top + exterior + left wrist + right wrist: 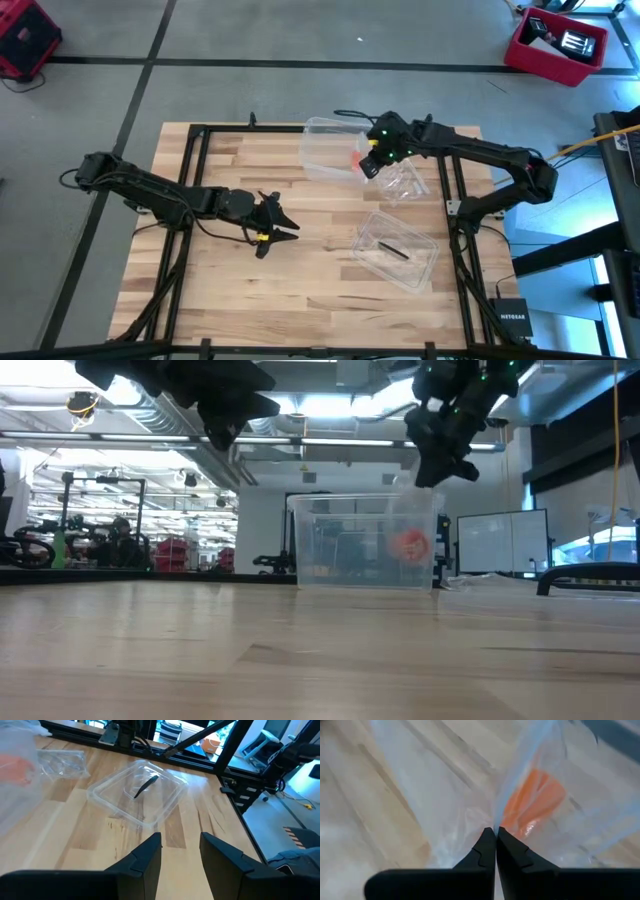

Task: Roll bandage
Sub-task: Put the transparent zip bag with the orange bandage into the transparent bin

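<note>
The right gripper [495,837] fills the near edge of its own wrist view, its 2 dark fingers [482,851] pressed together with no gap, pinching the thin edge of a clear plastic bag. Beyond the tips, behind the clear film, hangs the bandage [532,800], a bright orange mass. In the low view the bandage [410,544] shows in the bag, against the box's right side, with the right gripper [432,472] hanging over the box's right end. From above, the bandage [358,158] shows as an orange spot at the box [325,145] beside the right gripper [370,166]. Near it lie a crinkled clear bag [405,182] and a clear lid [397,248] with a dark strip [391,248] on it. The left gripper [283,230] waits well apart over the wooden table [300,310], jaws parted and empty.
</note>
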Controlling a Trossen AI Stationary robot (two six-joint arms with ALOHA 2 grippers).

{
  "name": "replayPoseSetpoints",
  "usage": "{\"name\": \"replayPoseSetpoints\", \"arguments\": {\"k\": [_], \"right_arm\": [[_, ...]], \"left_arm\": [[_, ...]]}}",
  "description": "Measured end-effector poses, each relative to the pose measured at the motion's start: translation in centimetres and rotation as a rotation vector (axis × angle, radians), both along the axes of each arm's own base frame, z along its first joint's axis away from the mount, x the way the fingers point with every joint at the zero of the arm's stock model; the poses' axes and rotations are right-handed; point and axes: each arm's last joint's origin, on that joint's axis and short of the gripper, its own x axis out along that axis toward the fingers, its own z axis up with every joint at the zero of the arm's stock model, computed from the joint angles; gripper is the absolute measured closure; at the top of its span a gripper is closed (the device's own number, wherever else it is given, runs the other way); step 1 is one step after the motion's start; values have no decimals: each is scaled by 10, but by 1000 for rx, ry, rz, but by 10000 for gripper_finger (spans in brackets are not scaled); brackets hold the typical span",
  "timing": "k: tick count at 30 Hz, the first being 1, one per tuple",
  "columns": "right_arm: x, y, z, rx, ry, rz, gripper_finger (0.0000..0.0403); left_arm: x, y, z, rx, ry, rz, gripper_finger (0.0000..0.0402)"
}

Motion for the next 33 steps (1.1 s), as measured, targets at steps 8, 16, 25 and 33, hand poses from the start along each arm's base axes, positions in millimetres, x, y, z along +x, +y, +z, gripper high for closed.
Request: {"name": "replayPoseSetpoints", "arguments": {"k": [8,16,25,33], "right_arm": [[-3,-3,-7,-21,83,-81,393],[-5,-2,-8,-5,114,-119,393],[-7,-2,-9,-14,136,-148,392],[-7,-2,-9,-12,139,-150,305]], "left_arm": [[0,0,0,-44,6,16,274],[0,0,0,-45,6,16,274],[1,0,3,-45,-20,14,274],[1,0,5,-46,-41,12,274]]}}
